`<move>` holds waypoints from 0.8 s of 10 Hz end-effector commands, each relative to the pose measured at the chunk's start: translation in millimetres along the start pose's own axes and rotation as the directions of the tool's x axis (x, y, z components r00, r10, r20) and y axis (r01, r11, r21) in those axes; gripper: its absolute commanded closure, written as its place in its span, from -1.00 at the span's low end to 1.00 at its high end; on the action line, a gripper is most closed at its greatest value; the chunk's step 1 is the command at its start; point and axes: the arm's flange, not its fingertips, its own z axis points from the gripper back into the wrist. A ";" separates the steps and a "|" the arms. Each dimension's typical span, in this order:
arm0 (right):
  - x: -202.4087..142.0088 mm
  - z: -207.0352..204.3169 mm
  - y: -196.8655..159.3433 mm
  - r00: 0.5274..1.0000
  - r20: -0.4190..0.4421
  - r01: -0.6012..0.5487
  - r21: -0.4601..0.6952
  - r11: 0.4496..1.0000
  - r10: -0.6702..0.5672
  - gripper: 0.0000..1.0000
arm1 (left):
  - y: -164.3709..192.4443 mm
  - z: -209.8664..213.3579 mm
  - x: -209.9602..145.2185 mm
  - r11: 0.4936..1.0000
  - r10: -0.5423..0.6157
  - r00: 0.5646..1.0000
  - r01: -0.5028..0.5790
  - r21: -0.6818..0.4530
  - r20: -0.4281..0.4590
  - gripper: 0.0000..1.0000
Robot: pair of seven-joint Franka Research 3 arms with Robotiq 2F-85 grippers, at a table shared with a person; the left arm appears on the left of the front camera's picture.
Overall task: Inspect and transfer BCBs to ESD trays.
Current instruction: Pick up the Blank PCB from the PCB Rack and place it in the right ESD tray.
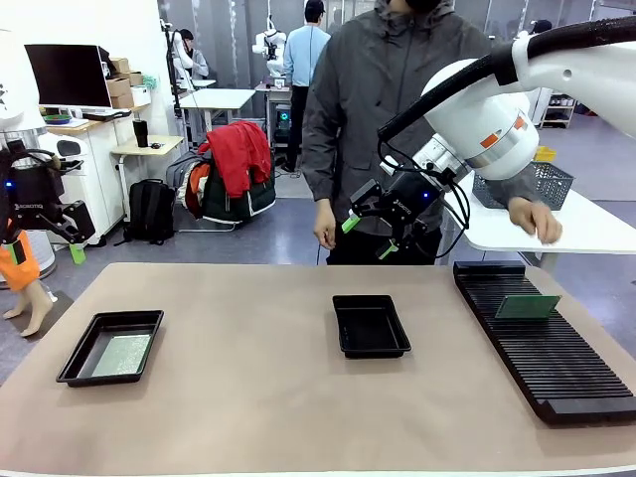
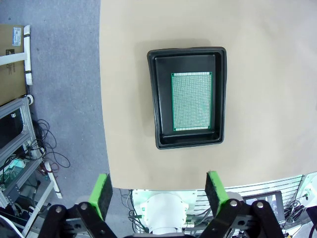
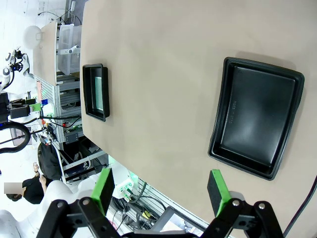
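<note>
front view: light, stiff board [image 1: 528,306], seemingly upright in rack [image 1: 556,368] at table's [image 1: 248,397] right edge; likely best pinched by its top edge; both jaws wide open, empty.

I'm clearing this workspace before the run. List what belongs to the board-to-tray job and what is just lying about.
Job: left tray, flat board lying in it; middle tray, empty; upright board standing in the slotted rack.
Lying about: wire basket on the white side table; red jacket; black backpack.
</note>
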 end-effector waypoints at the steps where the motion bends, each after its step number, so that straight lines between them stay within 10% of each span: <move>1: -0.2 -0.8 0.9 1.000 0.000 0.002 0.001 1.000 -0.002 -1.00 | 0.4 -1.9 0.2 1.000 0.000 1.000 0.000 -0.001 0.004 -1.00; 8: -10.6 74.6 -32.2 0.992 -0.003 -0.128 -0.089 0.988 0.128 -1.00 | 0.4 -1.9 0.2 1.000 0.000 1.000 0.000 -0.001 0.004 -1.00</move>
